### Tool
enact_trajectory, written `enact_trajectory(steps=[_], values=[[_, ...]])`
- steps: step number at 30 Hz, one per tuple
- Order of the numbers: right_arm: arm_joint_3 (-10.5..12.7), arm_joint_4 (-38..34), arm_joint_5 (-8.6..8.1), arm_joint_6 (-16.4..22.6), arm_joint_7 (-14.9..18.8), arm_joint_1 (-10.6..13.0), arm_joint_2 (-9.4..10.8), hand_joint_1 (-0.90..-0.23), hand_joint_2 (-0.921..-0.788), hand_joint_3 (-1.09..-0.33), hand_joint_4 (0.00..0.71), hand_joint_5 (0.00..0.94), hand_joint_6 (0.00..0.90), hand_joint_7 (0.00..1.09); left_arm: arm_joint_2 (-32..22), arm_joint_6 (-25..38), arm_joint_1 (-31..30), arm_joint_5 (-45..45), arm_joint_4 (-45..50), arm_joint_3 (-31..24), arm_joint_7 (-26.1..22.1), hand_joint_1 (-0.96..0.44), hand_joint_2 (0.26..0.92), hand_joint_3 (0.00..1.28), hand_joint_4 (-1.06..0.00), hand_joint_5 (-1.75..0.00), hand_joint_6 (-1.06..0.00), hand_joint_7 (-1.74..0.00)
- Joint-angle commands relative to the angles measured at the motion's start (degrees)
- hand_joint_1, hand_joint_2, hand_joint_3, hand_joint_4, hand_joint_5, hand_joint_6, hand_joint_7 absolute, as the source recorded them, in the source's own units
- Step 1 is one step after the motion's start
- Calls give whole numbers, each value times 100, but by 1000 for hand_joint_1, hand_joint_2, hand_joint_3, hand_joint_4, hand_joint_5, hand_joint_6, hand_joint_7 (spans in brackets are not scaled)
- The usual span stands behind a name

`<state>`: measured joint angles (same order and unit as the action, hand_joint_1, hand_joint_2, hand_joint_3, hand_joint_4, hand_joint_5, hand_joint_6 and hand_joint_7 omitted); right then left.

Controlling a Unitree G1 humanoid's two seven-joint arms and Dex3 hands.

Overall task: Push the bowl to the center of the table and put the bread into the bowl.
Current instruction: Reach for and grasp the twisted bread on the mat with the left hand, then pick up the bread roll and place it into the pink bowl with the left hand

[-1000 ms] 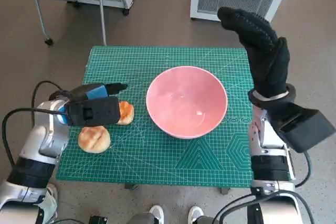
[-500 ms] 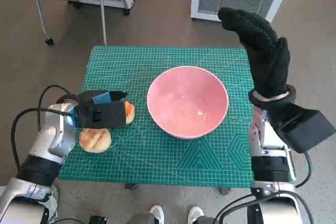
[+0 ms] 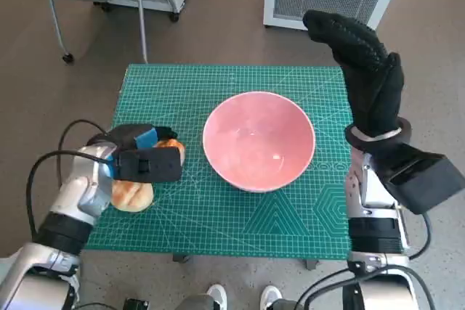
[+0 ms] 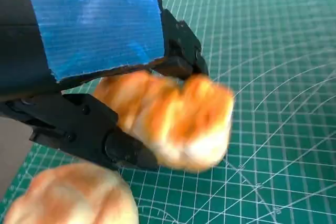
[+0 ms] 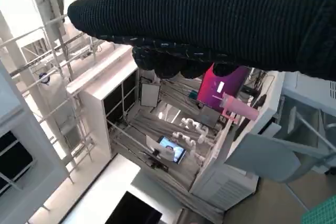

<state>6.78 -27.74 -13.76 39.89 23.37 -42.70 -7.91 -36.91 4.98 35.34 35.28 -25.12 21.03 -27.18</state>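
Left wrist view: my left hand (image 4: 100, 72) grips a bread roll (image 4: 173, 119); my gloved right hand (image 3: 360, 70) hangs released, raised.

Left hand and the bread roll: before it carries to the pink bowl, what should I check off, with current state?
1. Golden bread roll held between the left hand's fingers: ok.
2. Roll lifted off the green cutting mat: cannot tell.
3. Second bread roll outside the grip: ok.
4. Pink bowl near the mat's centre, empty: ok.
5. Right hand raised, off the carry path: ok.
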Motion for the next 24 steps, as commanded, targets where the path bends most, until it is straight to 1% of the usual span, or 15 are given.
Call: enact_trajectory(steps=[1, 2, 3, 6, 8, 9, 11, 16, 19, 24], values=[[12, 36, -51, -124, 6, 150, 1, -801, -921, -807, 255, 0, -1, 716, -268, -252, -276, -267, 615, -400, 65, 9, 769, 271, -767, -1180, -720, -957], [11, 37, -51, -127, 7, 151, 4, -801, -921, -807, 255, 0, -1, 715, -294, -293, -319, -309, 713, -479, 102, 8, 764, 281, -767, -1186, -721, -963], [11, 33, -49, -125, 8, 149, 8, -802, -921, -807, 255, 0, -1, 715, -322, -331, -366, -360, 853, -585, 153, 5, 792, 272, -725, -1233, -671, -1028], [14, 24, -56, -124, 17, 146, 8, -803, -921, -806, 255, 0, -1, 715, -364, -366, -450, -490, 1244, -890, 243, 3, 808, 218, -756, -1193, -701, -1009], [13, 34, -53, -124, 17, 149, 6, -803, -921, -806, 255, 0, -1, 716, -371, -350, -456, -623, 1581, -1170, 317, 2, 854, 161, -729, -1193, -659, -1076], [11, 39, -50, -123, 15, 150, 7, -803, -921, -805, 255, 0, -1, 716, -368, -340, -459, -670, 1702, -1271, 340, 2, 863, 128, -753, -1144, -672, -1083], [13, 31, -54, -116, 22, 147, 5, -803, -921, -805, 255, 0, -1, 716, -354, -328, -424, -795, 2000, -1515, 398, 2, 871, 99, -775, -1097, -682, -1094], [14, 2, -62, -105, 40, 132, 3, -803, -921, -806, 255, 0, -1, 708, -218, -293, -260, -928, 2587, -1849, 590, 2, 879, 71, -800, -1021, -682, -1137], [12, -21, -55, -94, 44, 118, 2, -803, -921, -806, 256, 1, -1, 693, -42, -270, -156, -884, 2839, -1864, 791, 1, 881, 67, -806, -999, -678, -1156], [19, -72, -70, -59, 75, 105, -3, -803, -921, -805, 258, 2, -1, 684, 386, -390, -49, -597, 3103, -1465, 1127, 1, 886, 49, -827, -973, -680, -1153]])
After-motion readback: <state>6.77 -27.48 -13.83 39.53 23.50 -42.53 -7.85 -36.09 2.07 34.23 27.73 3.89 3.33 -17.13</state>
